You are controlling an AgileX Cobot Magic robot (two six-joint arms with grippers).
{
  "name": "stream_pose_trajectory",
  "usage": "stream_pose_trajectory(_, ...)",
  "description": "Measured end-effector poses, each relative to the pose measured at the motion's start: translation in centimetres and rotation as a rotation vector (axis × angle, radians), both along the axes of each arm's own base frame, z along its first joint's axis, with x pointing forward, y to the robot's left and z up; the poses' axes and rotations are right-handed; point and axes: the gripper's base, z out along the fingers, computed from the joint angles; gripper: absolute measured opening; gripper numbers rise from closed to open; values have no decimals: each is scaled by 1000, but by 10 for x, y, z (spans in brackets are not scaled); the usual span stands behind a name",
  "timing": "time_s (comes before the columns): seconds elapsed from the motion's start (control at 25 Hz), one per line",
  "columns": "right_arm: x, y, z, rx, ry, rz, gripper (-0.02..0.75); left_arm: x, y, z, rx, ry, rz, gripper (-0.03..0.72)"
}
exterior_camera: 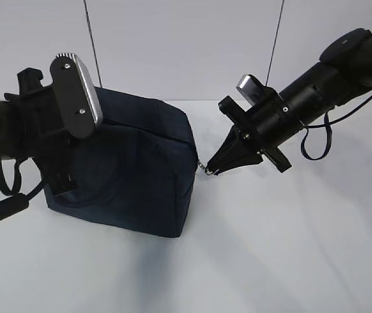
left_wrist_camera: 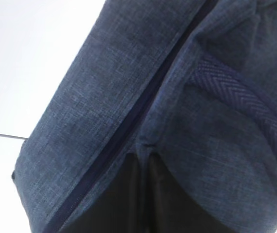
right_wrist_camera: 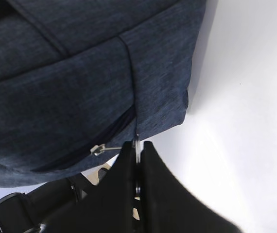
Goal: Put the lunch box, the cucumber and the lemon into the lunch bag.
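Pinching ring pull (right_wrist_camera: 136,145) (right gripper (exterior_camera: 216,168)), lunch bag (exterior_camera: 140,176)

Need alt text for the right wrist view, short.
The right gripper, jaws closed, pinches the metal zipper pull at the corner of the navy lunch bag, which fills the upper left of the view. The bag's zipper curves along its lower edge, and white table lies to the right.

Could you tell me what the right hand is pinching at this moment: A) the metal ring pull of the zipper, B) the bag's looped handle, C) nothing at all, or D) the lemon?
A: the right hand is closed on the metal ring pull at the corner of the lunch bag.
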Motion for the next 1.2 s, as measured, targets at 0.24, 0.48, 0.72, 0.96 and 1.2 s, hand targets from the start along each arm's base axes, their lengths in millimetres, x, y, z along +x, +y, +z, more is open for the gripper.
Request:
stream_pose_trajectory(0.24, 0, 0, 0, 2, -24, 18, 8, 0, 0, 0, 0, 0, 0, -4)
stream_pose_trajectory(0.48, 3, 0, -6, -2, -52, 24, 8, 0, 0, 0, 0, 0, 0, -4)
stream_pose_trajectory(0.72, 4, 0, -6, 12, -129, 80, 8, 0, 0, 0, 0, -2, 1, -4)
stream_pose_trajectory(0.96, 4, 3, -5, 72, -344, 263, 20, 0, 0, 0, -2, -5, 7, -4)
stream_pose_trajectory(1.2, 4, 3, -4, 90, -456, 350, 339, 1, 1, 1, -1, -13, 14, -4)
